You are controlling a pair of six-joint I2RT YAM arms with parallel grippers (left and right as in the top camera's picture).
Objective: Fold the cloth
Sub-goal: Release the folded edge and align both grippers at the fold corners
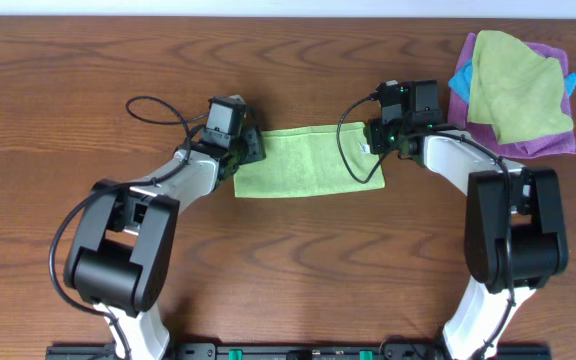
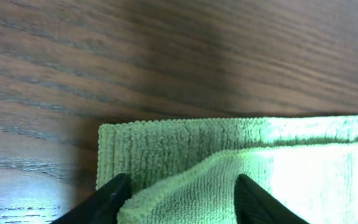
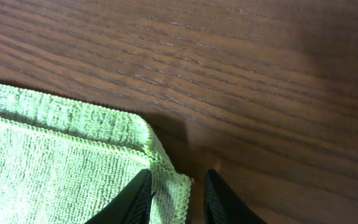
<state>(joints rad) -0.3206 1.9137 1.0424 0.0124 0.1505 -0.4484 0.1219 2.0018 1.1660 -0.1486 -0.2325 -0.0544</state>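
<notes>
The bright lime-green cloth (image 1: 308,160) lies on the wooden table (image 1: 288,260) as a flat rectangle, doubled over in two layers. My left gripper (image 1: 246,150) is at its left end. In the left wrist view, that gripper (image 2: 180,186) is open, its dark fingers (image 2: 114,199) straddling a raised hump of the upper layer of the cloth (image 2: 185,186). My right gripper (image 1: 378,140) is at the right end, by a small white tag (image 1: 365,150). In the right wrist view, the right gripper (image 3: 179,183) is narrowly open around the cloth's corner (image 3: 174,183), with a gap beside the right finger.
A pile of other cloths sits at the back right corner: a duller yellow-green cloth (image 1: 513,80) on a purple one (image 1: 533,145), with a blue one (image 1: 460,78) showing at its left. A black cable (image 1: 153,108) loops behind the left arm.
</notes>
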